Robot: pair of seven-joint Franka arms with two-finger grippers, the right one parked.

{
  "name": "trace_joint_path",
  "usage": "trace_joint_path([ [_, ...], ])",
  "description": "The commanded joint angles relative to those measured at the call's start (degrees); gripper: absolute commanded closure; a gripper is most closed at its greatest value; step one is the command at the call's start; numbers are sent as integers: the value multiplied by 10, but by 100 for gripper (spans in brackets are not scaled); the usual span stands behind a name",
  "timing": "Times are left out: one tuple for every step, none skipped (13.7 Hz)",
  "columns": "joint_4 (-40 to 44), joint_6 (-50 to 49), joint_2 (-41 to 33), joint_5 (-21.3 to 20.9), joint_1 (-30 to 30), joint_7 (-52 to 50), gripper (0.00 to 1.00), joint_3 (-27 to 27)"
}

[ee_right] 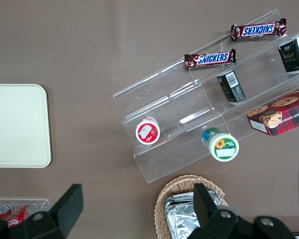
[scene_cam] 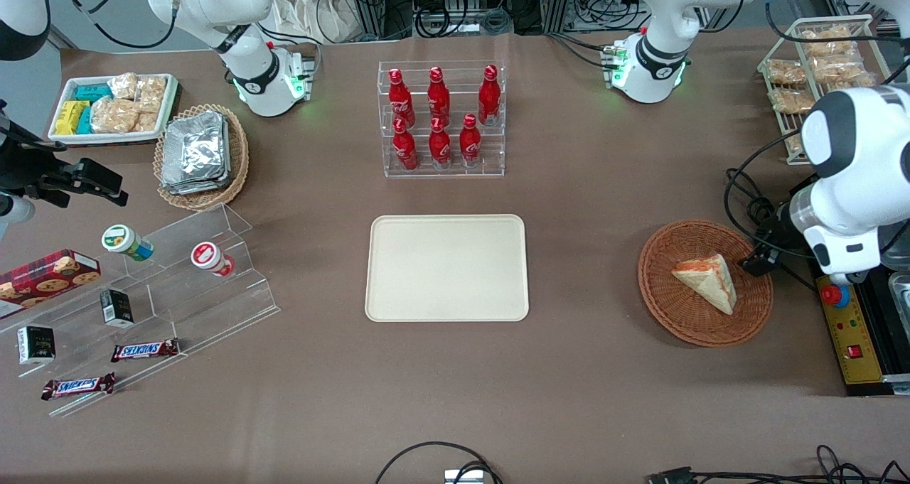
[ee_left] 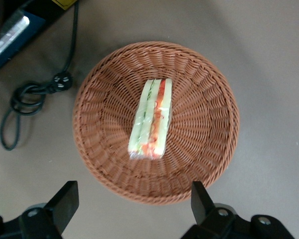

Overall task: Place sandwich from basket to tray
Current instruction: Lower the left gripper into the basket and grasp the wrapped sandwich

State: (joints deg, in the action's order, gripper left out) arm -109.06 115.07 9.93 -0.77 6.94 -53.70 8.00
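The sandwich (scene_cam: 707,281) is a pale wedge with orange-red and green filling. It lies in the reddish-brown wicker basket (scene_cam: 682,327) toward the working arm's end of the table. The left wrist view shows the sandwich (ee_left: 151,118) in the middle of the basket (ee_left: 199,94), with its filling edge up. My left gripper (ee_left: 133,193) is open and empty. It hangs above the basket's rim and is apart from the sandwich. In the front view the gripper (scene_cam: 759,260) is at the basket's edge. The cream tray (scene_cam: 446,268) lies bare at the table's middle.
A clear rack of red bottles (scene_cam: 442,118) stands farther from the front camera than the tray. Black cables (ee_left: 32,97) and a control box (scene_cam: 853,342) lie beside the basket. A clear stepped stand (scene_cam: 142,292) with snacks and a tan basket of foil packets (scene_cam: 199,153) sit toward the parked arm's end.
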Motion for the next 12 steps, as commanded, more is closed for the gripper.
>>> trace_joint_path([
  [-41,70,18,-6,3,-23,0,8],
  [-54,97,26,-6,3,-23,0,13],
  [-65,121,35,-6,3,-23,0,13],
  [-76,134,41,-6,3,-23,0,13],
  [-84,146,44,-6,3,-23,0,13],
  [-93,158,45,-6,3,-23,0,13],
  [-100,176,47,-4,3,-24,0,13],
  [-104,186,57,-4,3,-25,0,13],
  [-104,193,66,-3,4,-26,0,13],
  [-104,203,75,-1,4,-27,0,13],
  [-104,217,84,2,4,-30,0,13],
  [-104,226,91,1,5,-37,0,13],
])
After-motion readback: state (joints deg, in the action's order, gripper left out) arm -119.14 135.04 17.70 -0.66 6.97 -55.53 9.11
